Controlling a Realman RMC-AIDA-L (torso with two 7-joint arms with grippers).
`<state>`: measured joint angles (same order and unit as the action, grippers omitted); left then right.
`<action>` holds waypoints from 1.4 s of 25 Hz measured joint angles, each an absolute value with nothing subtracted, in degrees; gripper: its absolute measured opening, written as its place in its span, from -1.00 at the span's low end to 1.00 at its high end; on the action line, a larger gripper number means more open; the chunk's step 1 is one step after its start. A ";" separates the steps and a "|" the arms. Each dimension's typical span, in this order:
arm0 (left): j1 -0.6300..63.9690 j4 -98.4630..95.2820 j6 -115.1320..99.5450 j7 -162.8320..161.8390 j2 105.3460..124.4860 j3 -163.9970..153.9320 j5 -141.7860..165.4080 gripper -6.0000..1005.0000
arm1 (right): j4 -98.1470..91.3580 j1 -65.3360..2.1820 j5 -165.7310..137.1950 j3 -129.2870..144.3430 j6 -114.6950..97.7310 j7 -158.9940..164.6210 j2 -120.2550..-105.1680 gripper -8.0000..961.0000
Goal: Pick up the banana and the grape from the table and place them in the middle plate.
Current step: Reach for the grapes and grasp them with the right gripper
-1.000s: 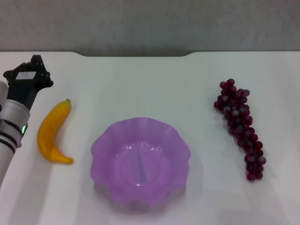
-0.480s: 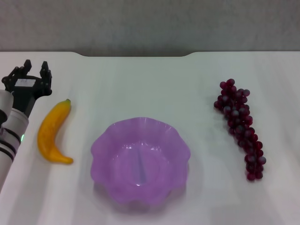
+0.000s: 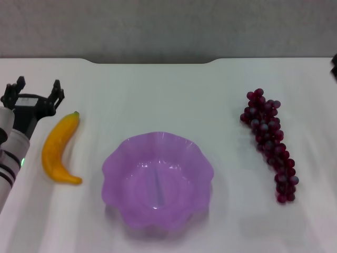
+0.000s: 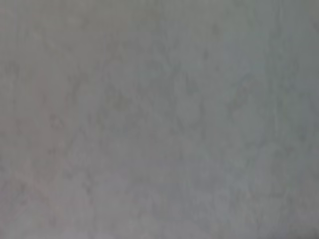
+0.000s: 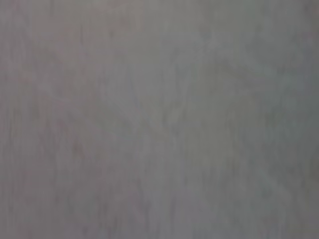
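Head view: left gripper (image 3: 34, 90), fingers spread apart, hangs at the table's (image 3: 158, 89) far left. Banana (image 3: 58, 150) lies just right and near of it, long axis running near-far, left of the middle plate (image 3: 113, 163). Grape (image 3: 269, 143) lies right of the plate. Right gripper (image 3: 334, 66) cut off at the edge; finger state cannot tell. Both wrist views show blank grey.

The left arm is reaching forward along the left edge of the head view, its white banded forearm trailing behind the black left claw (image 3: 34, 89), whose fingers (image 3: 57, 89) are spreading wide apart and pointing ahead, while the right claw (image 3: 334, 66) is barely showing.
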<state>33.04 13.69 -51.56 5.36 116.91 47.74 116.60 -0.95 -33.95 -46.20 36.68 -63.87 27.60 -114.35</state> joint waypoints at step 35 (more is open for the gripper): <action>35.44 12.34 -42.01 5.36 116.67 48.23 114.52 0.72 | 0.41 -46.33 -76.33 39.99 -27.39 38.85 -114.61 0.45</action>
<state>35.44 12.34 -42.01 5.36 116.67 48.23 114.52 0.41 -46.33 -76.33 39.99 -27.39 38.85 -114.61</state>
